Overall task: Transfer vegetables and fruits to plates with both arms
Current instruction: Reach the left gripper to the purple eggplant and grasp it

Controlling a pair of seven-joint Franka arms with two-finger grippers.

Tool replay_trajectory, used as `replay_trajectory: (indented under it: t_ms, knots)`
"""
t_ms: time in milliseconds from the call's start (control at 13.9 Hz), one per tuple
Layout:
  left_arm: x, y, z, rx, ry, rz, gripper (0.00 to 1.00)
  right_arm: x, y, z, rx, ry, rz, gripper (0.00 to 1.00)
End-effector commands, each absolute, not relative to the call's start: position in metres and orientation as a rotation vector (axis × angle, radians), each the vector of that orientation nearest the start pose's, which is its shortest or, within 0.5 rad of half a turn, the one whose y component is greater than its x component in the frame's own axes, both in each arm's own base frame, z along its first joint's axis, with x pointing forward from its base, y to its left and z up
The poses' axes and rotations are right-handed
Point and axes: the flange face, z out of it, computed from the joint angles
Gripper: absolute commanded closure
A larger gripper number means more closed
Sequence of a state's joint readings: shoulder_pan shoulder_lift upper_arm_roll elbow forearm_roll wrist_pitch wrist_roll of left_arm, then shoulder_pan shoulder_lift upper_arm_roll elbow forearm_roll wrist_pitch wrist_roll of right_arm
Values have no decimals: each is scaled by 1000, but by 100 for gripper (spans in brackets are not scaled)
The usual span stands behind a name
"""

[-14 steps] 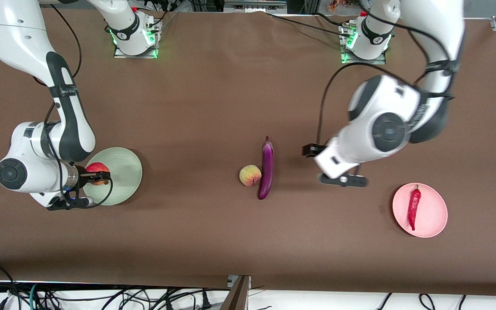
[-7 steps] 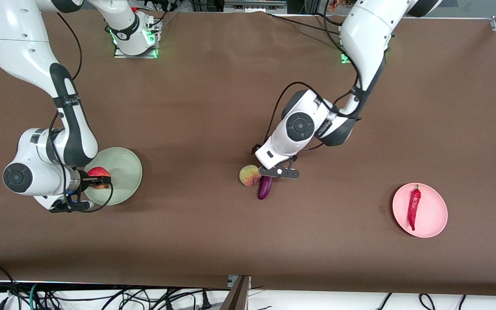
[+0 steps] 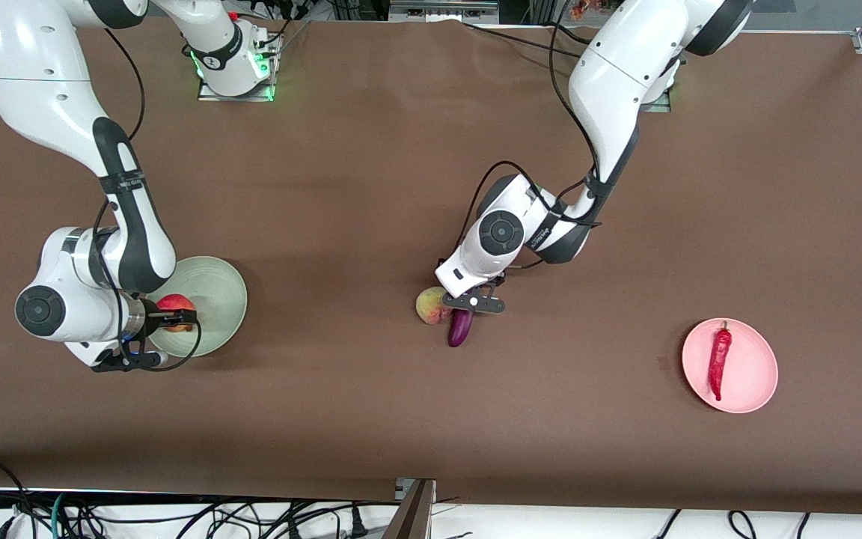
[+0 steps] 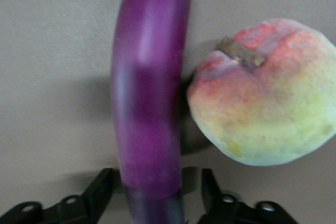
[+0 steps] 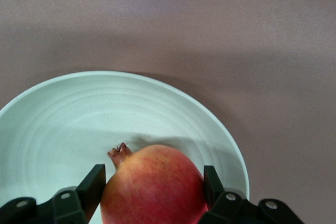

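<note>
The purple eggplant (image 3: 460, 328) lies mid-table with the yellow-green peach (image 3: 432, 305) touching its side. My left gripper (image 3: 470, 303) is low over the eggplant, open, a finger on each side of the eggplant (image 4: 149, 103) with gaps; the peach (image 4: 262, 93) lies just beside it. My right gripper (image 3: 179, 317) is shut on the red fruit (image 3: 174, 304) and holds it over the mint green plate (image 3: 218, 292). In the right wrist view the red fruit (image 5: 155, 187) sits between the fingers just above the green plate (image 5: 79, 119). The red chili (image 3: 719, 361) lies on the pink plate (image 3: 751, 385).
The brown table's front edge (image 3: 431, 498) has cables below it. The two arm bases stand along the edge farthest from the camera. The pink plate is toward the left arm's end, the green plate toward the right arm's end.
My left arm swung from near the pink plate over to the eggplant and came down astride it. My right gripper, with the red fruit, shifted slightly over the green plate.
</note>
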State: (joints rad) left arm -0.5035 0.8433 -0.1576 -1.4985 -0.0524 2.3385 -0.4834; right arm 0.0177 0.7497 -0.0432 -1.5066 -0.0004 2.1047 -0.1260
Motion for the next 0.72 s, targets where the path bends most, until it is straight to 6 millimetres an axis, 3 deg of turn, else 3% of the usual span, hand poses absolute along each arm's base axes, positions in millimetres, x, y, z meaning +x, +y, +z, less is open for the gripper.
replay_trajectory:
  t_ms: [0,72,144,289,433,649]
  knots:
    - [585,-418,187,-3272,63,90,86,696,-13,208,-3149,-176,225,33]
    - [595,-405,192,-3277,20,89,92,697,-9,212,-3152,-191,216,9]
    - [598,-398,199,-3273,9,106,97,698,-8,217,-3149,-195,213,0]
    - [598,-384,222,-3223,8,214,99,704,-6,232,-3147,-204,181,0]
    - [603,-350,262,-3168,53,340,100,707,3,254,-3136,-209,223,0]
    - [615,-290,319,-3155,83,468,100,714,48,296,-3120,-257,289,0]
